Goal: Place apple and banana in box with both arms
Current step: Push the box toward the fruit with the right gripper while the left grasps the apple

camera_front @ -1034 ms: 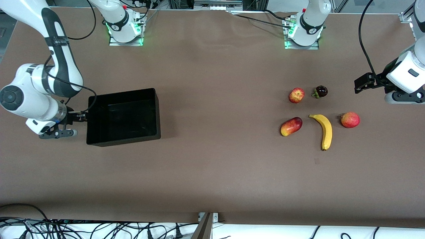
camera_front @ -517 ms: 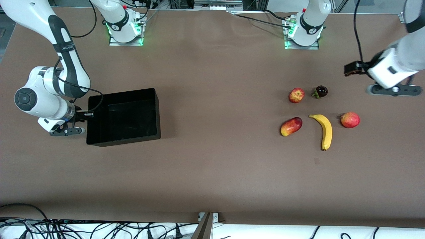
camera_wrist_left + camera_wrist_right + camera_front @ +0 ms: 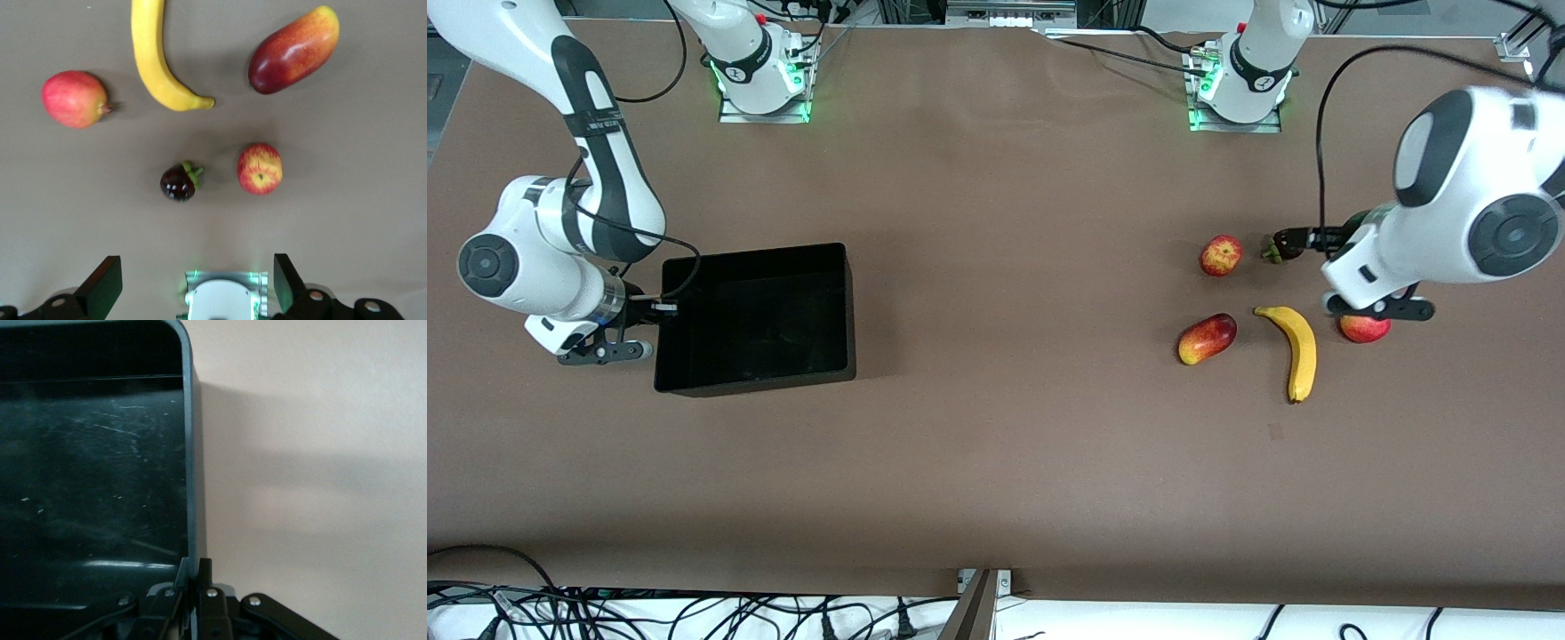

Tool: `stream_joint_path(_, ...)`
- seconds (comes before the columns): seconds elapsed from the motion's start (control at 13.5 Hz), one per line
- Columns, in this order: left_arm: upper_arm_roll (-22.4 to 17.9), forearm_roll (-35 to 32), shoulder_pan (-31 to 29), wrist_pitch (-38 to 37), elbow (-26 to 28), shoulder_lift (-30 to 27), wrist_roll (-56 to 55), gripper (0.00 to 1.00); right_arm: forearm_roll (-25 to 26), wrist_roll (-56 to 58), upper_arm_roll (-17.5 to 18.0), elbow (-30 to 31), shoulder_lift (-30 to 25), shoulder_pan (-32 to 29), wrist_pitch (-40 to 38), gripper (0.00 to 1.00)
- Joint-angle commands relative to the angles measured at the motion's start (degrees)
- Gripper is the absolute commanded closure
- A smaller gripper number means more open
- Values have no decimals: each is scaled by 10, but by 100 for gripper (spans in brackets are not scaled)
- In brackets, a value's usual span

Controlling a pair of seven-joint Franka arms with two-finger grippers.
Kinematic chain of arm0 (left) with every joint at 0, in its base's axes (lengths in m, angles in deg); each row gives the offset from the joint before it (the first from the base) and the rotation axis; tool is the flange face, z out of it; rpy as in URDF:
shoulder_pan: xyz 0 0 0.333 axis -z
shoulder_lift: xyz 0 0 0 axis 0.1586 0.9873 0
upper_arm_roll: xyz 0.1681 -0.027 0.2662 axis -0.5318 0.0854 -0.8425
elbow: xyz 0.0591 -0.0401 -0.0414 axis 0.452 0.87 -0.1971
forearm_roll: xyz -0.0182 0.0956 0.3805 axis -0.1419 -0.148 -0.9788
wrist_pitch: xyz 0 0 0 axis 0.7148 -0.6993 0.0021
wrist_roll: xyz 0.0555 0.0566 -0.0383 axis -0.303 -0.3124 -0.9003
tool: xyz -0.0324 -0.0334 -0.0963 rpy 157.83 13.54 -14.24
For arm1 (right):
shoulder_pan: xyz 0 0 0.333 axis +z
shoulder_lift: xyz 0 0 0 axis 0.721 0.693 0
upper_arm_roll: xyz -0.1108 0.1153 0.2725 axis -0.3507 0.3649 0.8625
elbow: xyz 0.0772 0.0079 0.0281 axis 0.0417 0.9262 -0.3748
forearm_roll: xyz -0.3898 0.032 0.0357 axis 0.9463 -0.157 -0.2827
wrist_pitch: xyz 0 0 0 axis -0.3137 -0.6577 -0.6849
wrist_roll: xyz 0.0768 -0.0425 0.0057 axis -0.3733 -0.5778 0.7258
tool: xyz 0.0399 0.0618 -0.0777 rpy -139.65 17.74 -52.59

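Apple (image 3: 1221, 256) sits on the table (image 3: 996, 444), small, round, red w/ yellow streaks; in the left wrist view (image 3: 259, 168) it lies ahead of the spread fingers, nearer one finger than the other, w/ the dark purple fruit (image 3: 179, 183) just beside it, closer to the midline between the pads. Looks rigid and smooth-skinned, prob light, so it could roll or squirt out of a shallow pinch; best bet is to straddle its widest girth, pads on either flank, dimple up. Banana (image 3: 1296, 350) lies flat, nearer the front camera than the apple, curved and long; in the wrist view (image 3: 157, 60) it's farther out from the fingertips than the apple. Likely light and stiff enough, tips will swing if caught at one end, so grab mid-length across the narrow width. Left gripper (image 3: 1288, 242) hovers over the dark fruit, jaws wide, nothing between them. Mango-like fruit (image 3: 1207, 339) and the pinkish round fruit (image 3: 1362, 329) flank the banana, both apart from it; neither is wanted. Over at the right arm's end, the box (image 3: 758, 318) is empty, glossy black, stiff thin walls, prob slippery. Right gripper (image 3: 660, 308) has its fingers pinched on the box's end wall; wrist view shows the rim (image 3: 189, 453) running straight out from between the closed fingers (image 3: 204, 577), one inside, one outside. Thin wall grip = could twist if dragged fast.
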Motion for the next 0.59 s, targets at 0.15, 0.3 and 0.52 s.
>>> stream_joint_path(0.15, 1, 45, -8, 175, 200, -54, -5, 0, -69, -42, 43, -131, 14, 45, -114, 100)
stream_joint_path(0.3, 6, 47, -4, 264, 280, -71, -7, 0, -70, -115, 47, -156, 31, 104, -125, 100)
stream_joint_path(0.52, 47, 48, -1, 377, 364, -68, -63, 0, -112, -252, 47, -174, 48, 201, -119, 100)
